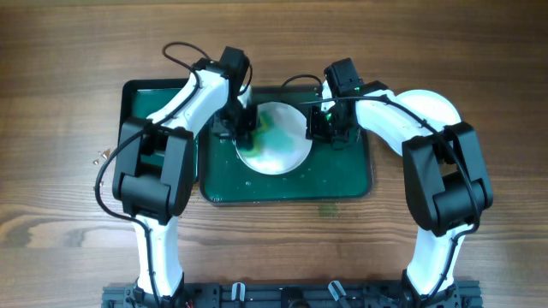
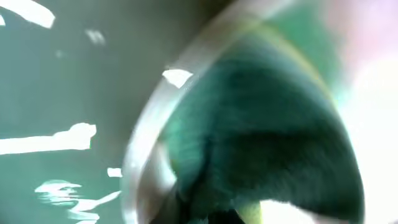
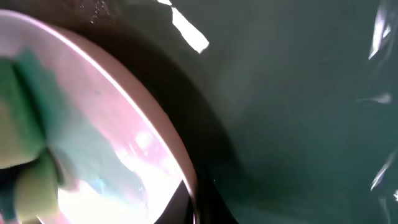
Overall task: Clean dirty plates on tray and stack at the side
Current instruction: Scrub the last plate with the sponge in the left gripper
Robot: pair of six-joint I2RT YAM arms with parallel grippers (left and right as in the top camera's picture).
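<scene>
The large dark green rectangular tray with rounded corners (image 1: 342, 184) lies in the middle of the brown wooden table (image 1: 68, 51), its long axis running left to right across the robot's front. Its floor glints with wet patches, so it will likely be slick.

One round white shallow plate (image 1: 278, 145) sits in the tray's upper middle, face up, with pale green smears on its left half. Being round, it has no long axis; only its tilt matters. In the right wrist view a dark shadow runs under its rim, but whether that edge is lifted or just overhangs I cannot tell. I judge the plate stiff, light, breakable and slippery when wet — best taken by the rim, one finger over and one under, while the opposite edge stays braced.

A soft green sponge with a yellowish part (image 2: 261, 124) fills the blurred left wrist view and rests on the plate's left side.

The left gripper (image 1: 240, 128) stands over that left edge — its fingers are hidden, so I cannot tell whether they squeeze the sponge. The right gripper (image 1: 328, 128) is at the plate's right rim; its jaws are shut, but whether they are pinching the rim is not shown either.
</scene>
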